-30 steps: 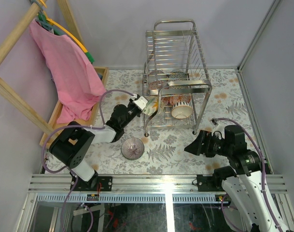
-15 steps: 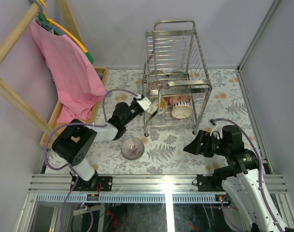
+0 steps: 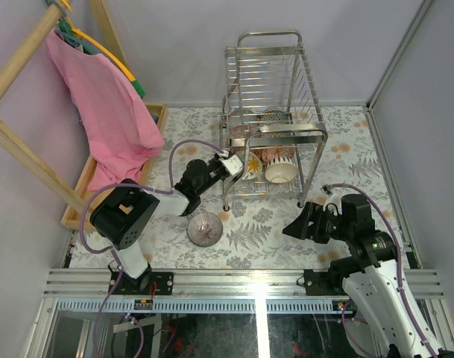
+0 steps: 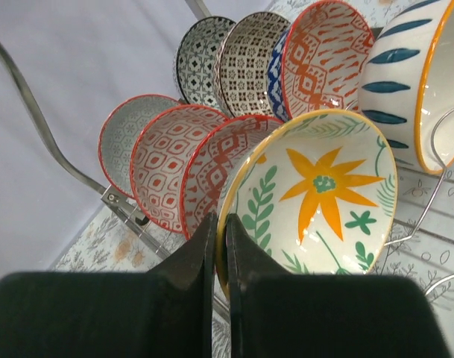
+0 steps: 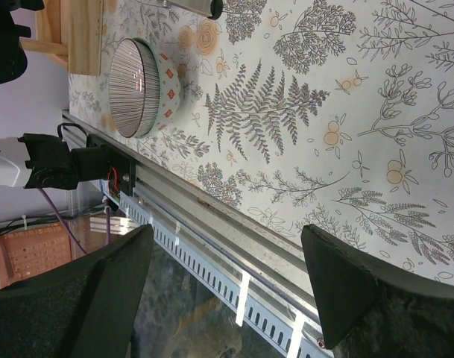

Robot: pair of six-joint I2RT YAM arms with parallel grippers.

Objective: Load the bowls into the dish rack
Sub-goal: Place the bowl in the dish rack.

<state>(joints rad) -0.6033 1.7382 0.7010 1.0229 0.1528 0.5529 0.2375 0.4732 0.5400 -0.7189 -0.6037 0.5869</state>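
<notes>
Left hand (image 4: 221, 224) pinches flower bowl (image 4: 316, 194) rim, bowl at dish rack (image 3: 286, 128) lower tier beside red bowls (image 4: 174, 171). Next: seat it, release. Right hand (image 5: 225, 246) open, idle. Striped bowl (image 3: 205, 228) at surface's (image 3: 264, 224) near edge.

a pink cloth (image 3: 111, 112) hangs from a wooden frame (image 3: 33, 160) over a wooden tray (image 3: 159, 115) on the leaf-patterned tablecloth (image 3: 264, 231).
</notes>
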